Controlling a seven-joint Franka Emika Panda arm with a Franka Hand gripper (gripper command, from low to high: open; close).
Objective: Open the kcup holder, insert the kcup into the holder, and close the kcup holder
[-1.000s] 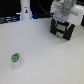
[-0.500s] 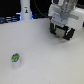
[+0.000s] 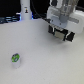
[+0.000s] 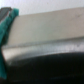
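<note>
Hovering arm at upper right of the exterior view, claw (image 3: pixel 63 34) at the black drawer box (image 3: pixel 64 31), open or closed cannot tell, green-topped white pod (image 3: pixel 16 59) standing lower left on white worktop (image 3: pixel 45 60), well apart, wrist view blurred.

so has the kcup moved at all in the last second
No. The kcup sits in the same spot on the white table, as far from the kcup holder as before.

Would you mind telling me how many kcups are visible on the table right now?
1. The kcup stands on the white table toward the exterior view's lower left, far from the kcup holder. Others may be hidden inside it.
</note>
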